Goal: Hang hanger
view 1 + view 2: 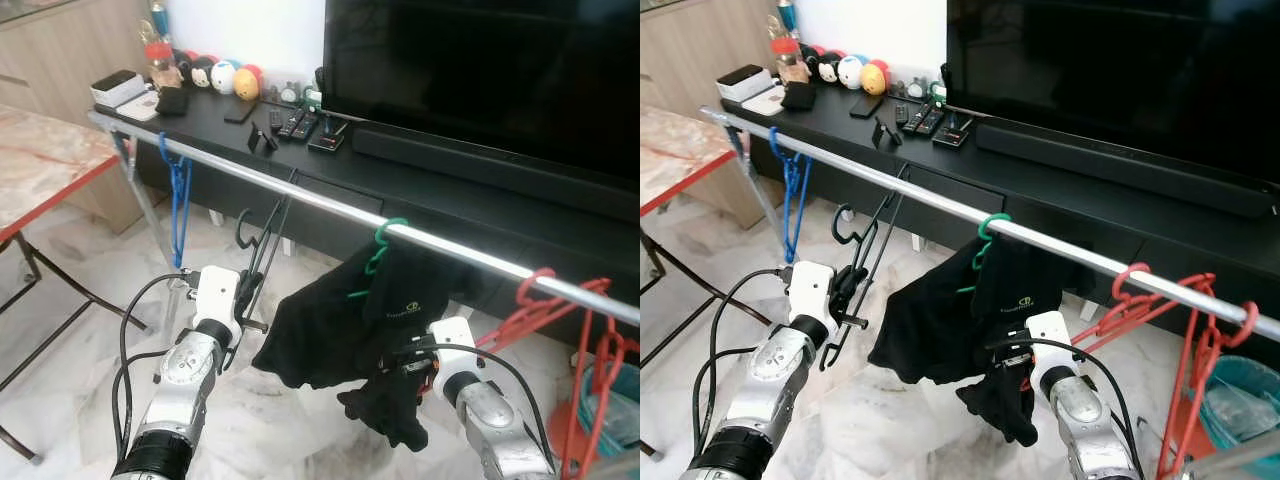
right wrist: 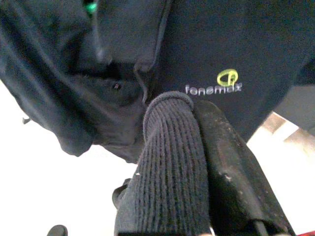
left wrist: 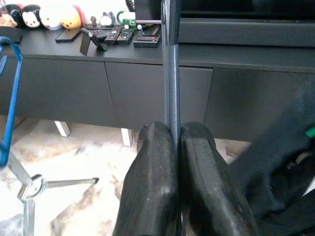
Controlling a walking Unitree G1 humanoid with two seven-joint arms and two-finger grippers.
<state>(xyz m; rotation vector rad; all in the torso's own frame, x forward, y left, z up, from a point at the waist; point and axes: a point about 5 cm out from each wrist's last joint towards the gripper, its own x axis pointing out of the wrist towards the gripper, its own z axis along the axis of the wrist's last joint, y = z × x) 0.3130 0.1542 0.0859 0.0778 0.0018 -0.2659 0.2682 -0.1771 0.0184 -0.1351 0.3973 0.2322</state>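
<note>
A silver clothes rail [image 1: 330, 207] runs across in front of me. My left gripper [image 1: 248, 292] is shut on a thin black hanger [image 1: 262, 238], held just below the rail. The hanger's hook curls free under the bar, and in the left wrist view its wire [image 3: 172, 73] is pinched between the fingers [image 3: 152, 167]. A black garment [image 1: 330, 320] hangs from a green hanger [image 1: 383, 242] on the rail. My right gripper [image 1: 402, 366] is shut on that garment's ribbed cuff [image 2: 165, 162], low on the cloth.
A blue hanger [image 1: 178, 200] hangs at the rail's left end, and red hangers [image 1: 545, 300] at its right. Behind stand a black TV console [image 1: 250, 125] with remotes and toys, and a large TV [image 1: 480, 70]. A marble table [image 1: 40, 160] is at left and a teal bin [image 1: 1240, 400] at right.
</note>
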